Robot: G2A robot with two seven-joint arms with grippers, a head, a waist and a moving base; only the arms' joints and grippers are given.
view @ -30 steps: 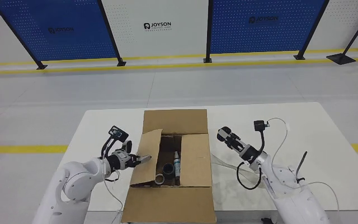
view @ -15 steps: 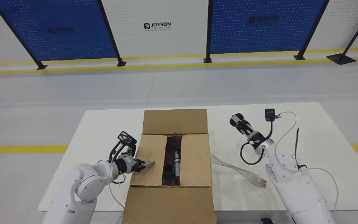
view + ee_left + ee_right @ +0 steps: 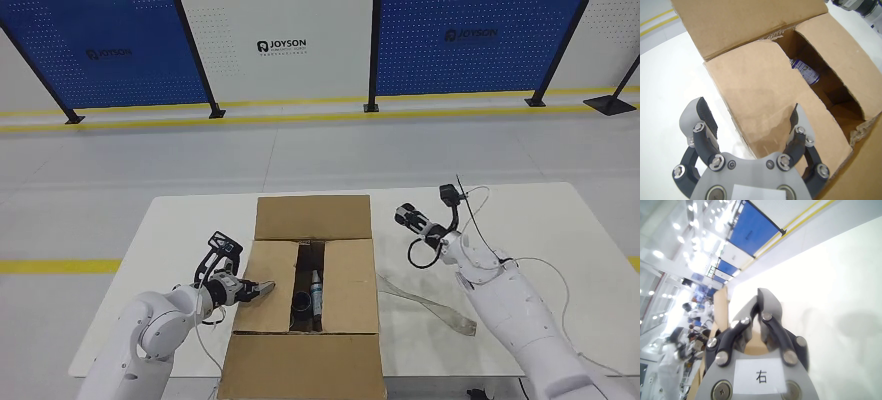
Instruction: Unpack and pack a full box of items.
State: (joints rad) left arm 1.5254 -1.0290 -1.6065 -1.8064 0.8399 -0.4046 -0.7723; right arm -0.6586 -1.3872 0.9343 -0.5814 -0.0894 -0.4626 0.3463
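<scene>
right gripper [image 3: 403, 213] has swung in toward the box [image 3: 350, 285], fingers pressed together on nothing. left gripper [image 3: 749, 117] stays at the left flap [image 3: 757, 85], fingers spread wide astride its edge. box sits on the table [image 3: 560, 240], a spray can [image 3: 806, 73] lying inside.

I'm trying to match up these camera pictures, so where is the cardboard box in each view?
Top view: cardboard box mid-table, between the arms, flaps partly open.
Left wrist view: box directly ahead of the open left tool, a flap edge between its fingers.
Right wrist view: box a brown strip beyond the right tool.
Shared landmark: the white table.
</scene>
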